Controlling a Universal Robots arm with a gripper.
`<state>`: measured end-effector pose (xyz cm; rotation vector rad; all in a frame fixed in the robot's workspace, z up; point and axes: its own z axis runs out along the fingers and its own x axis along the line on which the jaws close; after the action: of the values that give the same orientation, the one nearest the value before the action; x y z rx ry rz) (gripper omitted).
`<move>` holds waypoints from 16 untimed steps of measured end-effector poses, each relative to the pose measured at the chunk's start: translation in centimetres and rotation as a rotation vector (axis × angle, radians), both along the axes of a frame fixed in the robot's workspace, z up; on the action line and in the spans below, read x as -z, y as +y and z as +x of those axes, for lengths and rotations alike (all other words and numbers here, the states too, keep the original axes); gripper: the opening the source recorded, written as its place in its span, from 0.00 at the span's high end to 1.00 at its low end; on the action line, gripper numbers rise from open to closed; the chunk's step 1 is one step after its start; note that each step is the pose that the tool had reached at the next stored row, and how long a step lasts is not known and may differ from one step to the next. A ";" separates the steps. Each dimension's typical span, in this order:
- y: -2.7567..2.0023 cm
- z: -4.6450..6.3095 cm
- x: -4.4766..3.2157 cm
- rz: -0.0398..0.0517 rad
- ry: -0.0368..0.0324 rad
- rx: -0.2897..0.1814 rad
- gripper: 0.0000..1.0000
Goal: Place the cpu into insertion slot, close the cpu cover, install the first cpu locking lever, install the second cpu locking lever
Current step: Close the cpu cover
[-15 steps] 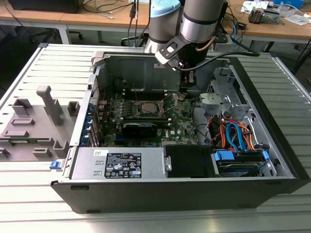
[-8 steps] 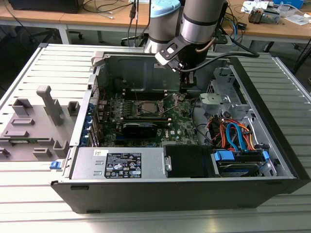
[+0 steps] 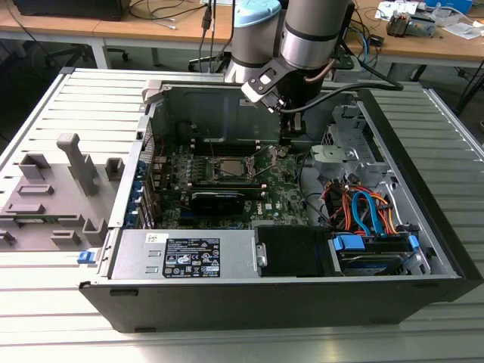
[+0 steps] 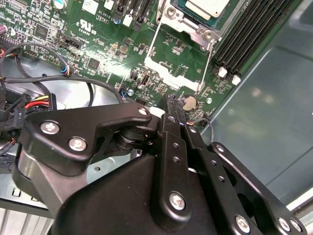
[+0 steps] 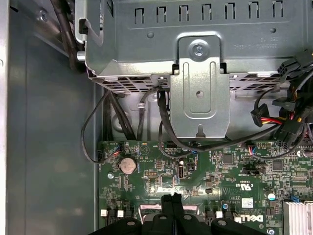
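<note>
Tight fit: case (image 3: 265,310) walls, drive cage (image 5: 146,44) and memory slots (image 4: 254,29) crowd the board (image 5: 234,169), open room looks to be above only; claw (image 4: 174,103) tips together, gripping nothing I can see, near the flipped-up cover (image 4: 171,74), a thin stiff hinged sheet, push its free edge; cpu (image 4: 205,6) sits in slot (image 4: 171,13), light, fragile, edge-grip only.

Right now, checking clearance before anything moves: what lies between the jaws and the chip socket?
The open silvery cover frame, with green board showing through its window, in the second wrist view.
</note>
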<state>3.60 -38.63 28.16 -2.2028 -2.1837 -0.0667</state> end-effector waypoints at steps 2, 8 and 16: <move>0.00 0.0 0.04 0.0000 0.0000 0.000 0.89; 0.00 0.0 0.17 0.0001 0.0000 0.000 0.89; 0.00 0.0 0.42 0.0000 0.0000 0.000 0.89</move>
<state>3.65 -38.63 27.75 -2.2028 -2.1838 -0.0667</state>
